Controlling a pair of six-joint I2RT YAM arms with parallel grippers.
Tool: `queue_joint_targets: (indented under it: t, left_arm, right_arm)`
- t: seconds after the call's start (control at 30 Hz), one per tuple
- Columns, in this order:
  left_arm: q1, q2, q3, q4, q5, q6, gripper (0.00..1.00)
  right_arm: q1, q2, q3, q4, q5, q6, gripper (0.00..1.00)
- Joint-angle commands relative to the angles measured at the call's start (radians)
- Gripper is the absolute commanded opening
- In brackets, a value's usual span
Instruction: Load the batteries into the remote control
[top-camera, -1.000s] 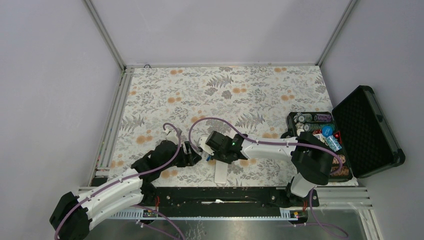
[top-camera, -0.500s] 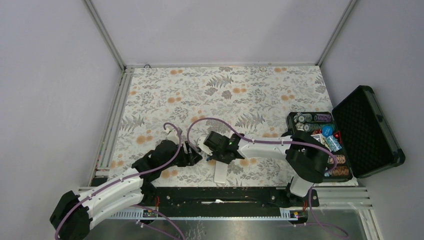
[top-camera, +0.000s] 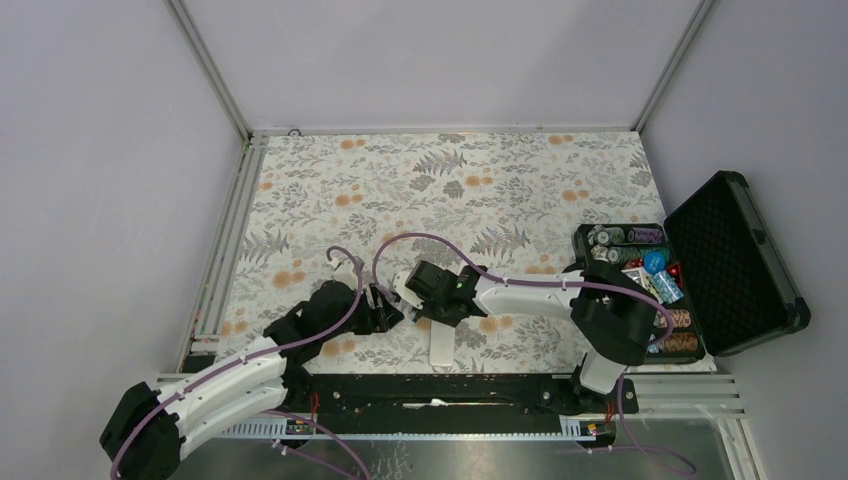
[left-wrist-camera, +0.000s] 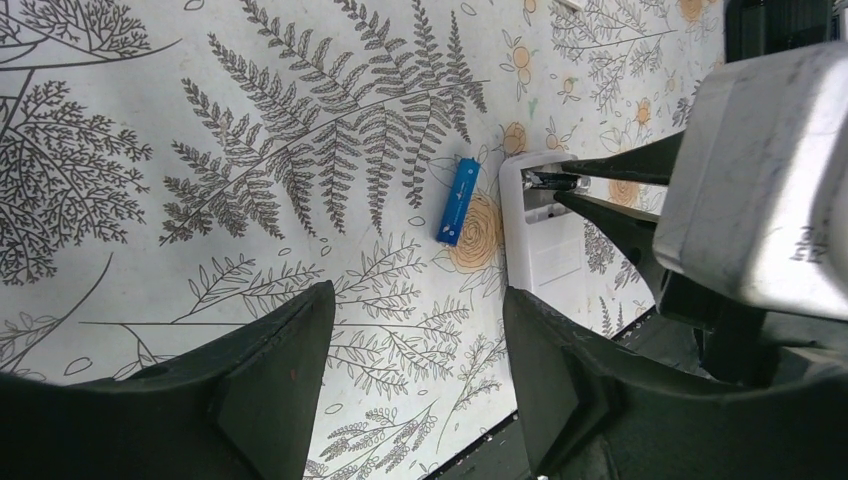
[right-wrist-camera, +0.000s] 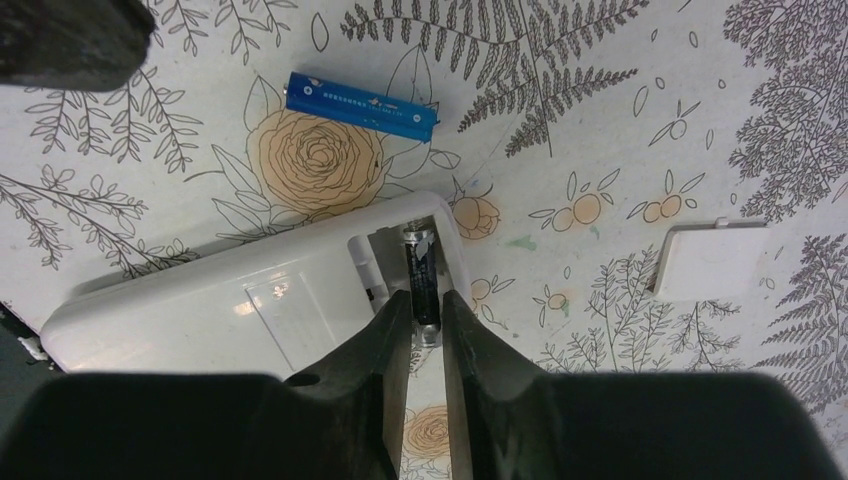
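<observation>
Near the counter's (top-camera: 450, 190) front edge, between the two arms, the remote (right-wrist-camera: 250, 300) lies back-up with its battery bay uncovered. A dark battery (right-wrist-camera: 420, 265) sits crosswise in the bay at the remote's end. The right gripper (right-wrist-camera: 425, 300) reaches down into that bay, its fingers (right-wrist-camera: 395, 335) set close on either side of the dark battery with only a narrow gap between them. Whether they press on it or merely flank it, I cannot tell. A blue battery (right-wrist-camera: 360, 100) lies loose on the counter just beside the remote's open end, not touching it. A small white cover (right-wrist-camera: 712, 260) lies flat on the counter, well apart from the remote. The left gripper (left-wrist-camera: 415, 310) hovers above the counter near the blue battery, fingers spread wide and holding nothing. An open black case (top-camera: 735, 260) with chip stacks stands at the right edge.
</observation>
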Motion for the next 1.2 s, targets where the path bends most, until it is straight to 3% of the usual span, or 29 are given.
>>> queue_joint_targets:
  t: [0.0, 0.4, 0.83, 1.17]
  left_arm:
    - [0.007, -0.009, -0.004, 0.046, 0.005, 0.013, 0.66]
    - [0.009, -0.01, -0.006, 0.044, 0.016, 0.013, 0.66]
    - [0.009, 0.005, 0.003, 0.053, 0.048, 0.012, 0.66]
    - [0.009, 0.07, 0.026, 0.103, 0.181, 0.014, 0.66]
  right_arm:
    - [-0.006, 0.013, 0.048, -0.004, 0.012, 0.012, 0.26]
    - [-0.006, -0.004, 0.057, -0.002, 0.029, 0.033, 0.34]
    - [-0.006, -0.159, -0.02, 0.055, 0.04, 0.107, 0.36]
    - [-0.011, -0.328, -0.14, 0.089, 0.139, 0.351, 0.36]
